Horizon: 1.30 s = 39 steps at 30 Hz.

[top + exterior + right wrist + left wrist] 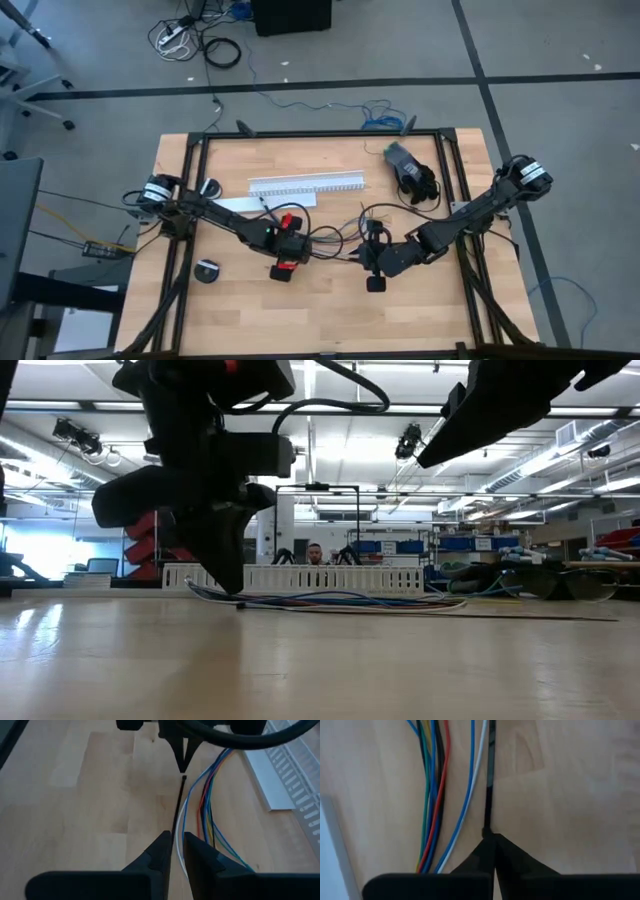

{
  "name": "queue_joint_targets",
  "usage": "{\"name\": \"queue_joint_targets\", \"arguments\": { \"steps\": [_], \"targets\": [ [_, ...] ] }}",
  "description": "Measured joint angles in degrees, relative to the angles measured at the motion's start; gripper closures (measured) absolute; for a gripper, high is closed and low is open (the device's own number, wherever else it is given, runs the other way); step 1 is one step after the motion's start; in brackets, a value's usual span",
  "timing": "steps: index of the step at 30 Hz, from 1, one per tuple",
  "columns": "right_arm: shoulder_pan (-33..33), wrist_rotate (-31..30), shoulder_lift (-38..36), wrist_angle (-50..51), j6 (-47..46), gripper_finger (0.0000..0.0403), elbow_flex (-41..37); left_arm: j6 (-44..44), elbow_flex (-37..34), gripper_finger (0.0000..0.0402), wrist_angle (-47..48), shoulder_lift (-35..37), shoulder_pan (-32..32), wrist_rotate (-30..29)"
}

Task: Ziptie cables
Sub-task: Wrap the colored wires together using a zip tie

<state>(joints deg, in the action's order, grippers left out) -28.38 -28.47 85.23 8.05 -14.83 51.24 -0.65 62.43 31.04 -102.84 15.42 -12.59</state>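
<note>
Both arms reach in from the sides toward the middle of the table, their grippers facing each other a short way apart. The left gripper (490, 840) points down steeply, its fingers (512, 857) pressed together at the tips. The right gripper (177, 840) lies higher and flatter, its fingers (160, 850) nearly together, a thin slit between them.

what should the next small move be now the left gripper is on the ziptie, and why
Probably lift the ziptie slightly off the table and carry it sideways toward the cables. The left gripper is shut on one end, the right gripper is above the table, not gripping the other, and the strip lies flat beside the wires, not yet under or around them.
</note>
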Motion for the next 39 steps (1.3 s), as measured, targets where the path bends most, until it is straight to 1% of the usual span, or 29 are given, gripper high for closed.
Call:
{"name": "queue_joint_targets", "arguments": {
  "steps": [4, 7, 15, 19, 25, 30, 39],
  "targets": [
    [0.0, 0.0, 0.0, 0.0, 0.0, 0.0355, 0.0, -1.3, 0.0, 0.0401, -0.7, 0.0, 0.0, 1.1],
    [0.0, 0.0, 0.0, 0.0, 0.0, 0.0355, 0.0, -2.3, 0.0, 0.0391, -1.3, 0.1, 0.0, 2.5],
    [0.0, 0.0, 0.0, -0.1, 0.0, 0.0355, 0.0, -2.6, 0.1, 0.0324, -1.0, 0.1, -0.2, 2.1],
    [0.0, 0.0, 0.0, -0.1, 0.0, 0.0355, 0.0, -2.6, -0.7, 0.0304, -1.3, 0.2, -1.3, 2.1],
    [0.0, 0.0, 0.0, -0.1, 0.0, 0.0355, 0.0, -2.6, -2.7, 0.03, -3.9, 0.2, -3.1, 4.4],
    [0.0, 0.0, 0.0, -0.1, 0.0, 0.0355, 0.0, -2.6, -2.8, 0.03, -5.1, 0.2, -3.4, 6.2],
    [0.0, 0.0, 0.0, 0.0, 0.0, 0.0355, 0.0, -2.6, -2.8, 0.03, -5.0, 0.2, -3.7, 6.4]
  ]
}}
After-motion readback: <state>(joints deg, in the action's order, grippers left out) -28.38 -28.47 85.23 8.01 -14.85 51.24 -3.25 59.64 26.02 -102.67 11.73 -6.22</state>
